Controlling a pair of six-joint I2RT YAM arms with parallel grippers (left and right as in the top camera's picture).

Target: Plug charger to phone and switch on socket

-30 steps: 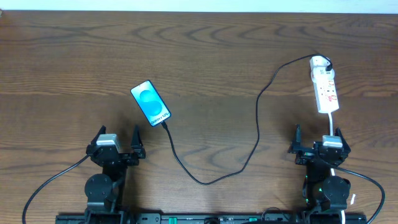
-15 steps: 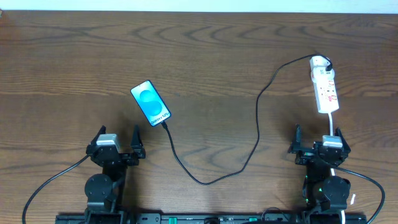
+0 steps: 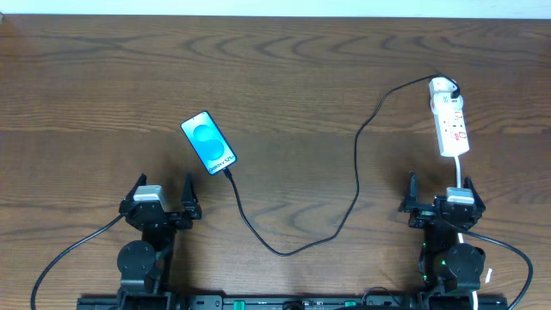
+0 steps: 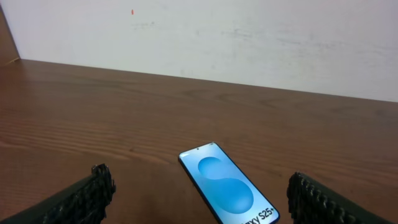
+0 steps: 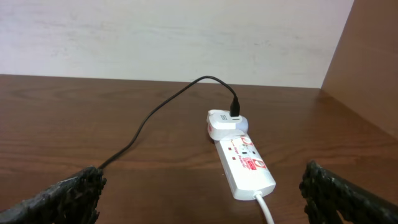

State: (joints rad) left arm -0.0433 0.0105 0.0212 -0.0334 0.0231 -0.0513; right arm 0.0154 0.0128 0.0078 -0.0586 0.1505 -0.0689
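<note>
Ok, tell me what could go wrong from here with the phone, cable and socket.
1. The cable ends right at the lower edge of the phone. Whether it is seated cannot be told, and the open left hand could shove the phone away instead.
2. The cable's slack loops between the arms; snagging it might tug the socket.
3. The socket's switches are small, so the wide-open right hand may hit the wrong one.

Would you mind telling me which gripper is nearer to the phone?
Left. The phone lies just ahead of the open left gripper. The right gripper, also open, is far off to the side, just short of the power strip.
</note>
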